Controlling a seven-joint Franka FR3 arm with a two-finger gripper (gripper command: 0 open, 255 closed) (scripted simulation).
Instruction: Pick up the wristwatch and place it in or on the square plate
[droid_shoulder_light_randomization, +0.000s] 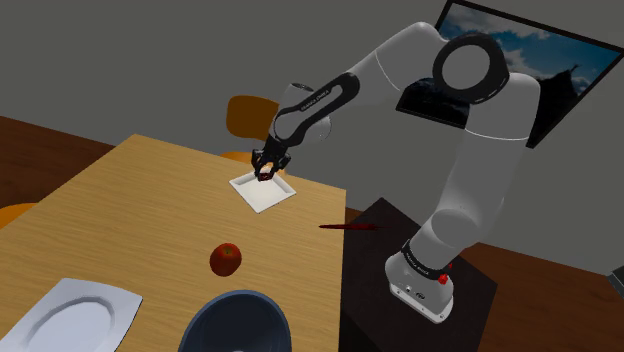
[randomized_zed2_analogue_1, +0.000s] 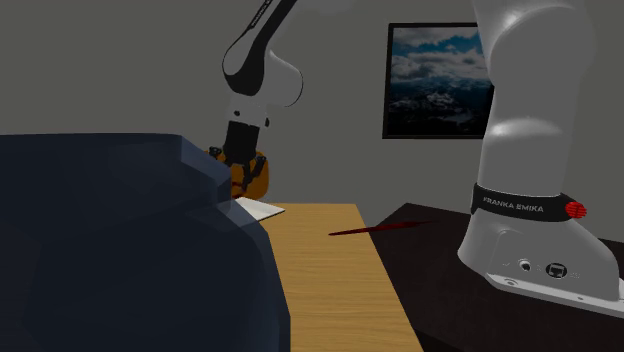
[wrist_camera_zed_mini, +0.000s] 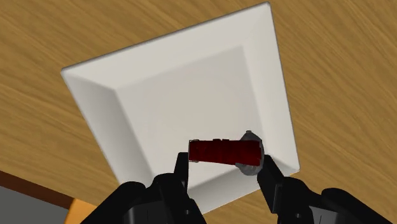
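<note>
Black jaws clasping red wristwatch (wrist_camera_zed_mini: 226, 151) (band crosswise), above square plate (wrist_camera_zed_mini: 159, 95)

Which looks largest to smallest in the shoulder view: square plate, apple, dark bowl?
1. dark bowl, though it is nearest the camera and cut off by the frame
2. square plate
3. apple

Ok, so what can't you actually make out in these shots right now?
Wristwatch dial: wrist view, the watch sits edge-on in the gripper.
Most of the square plate: second exterior view, behind the dark blue bowl.
Bowl's near rim: shoulder view, cut by the bottom edge.
Whether watch touches plate: unclear in every view.
</note>
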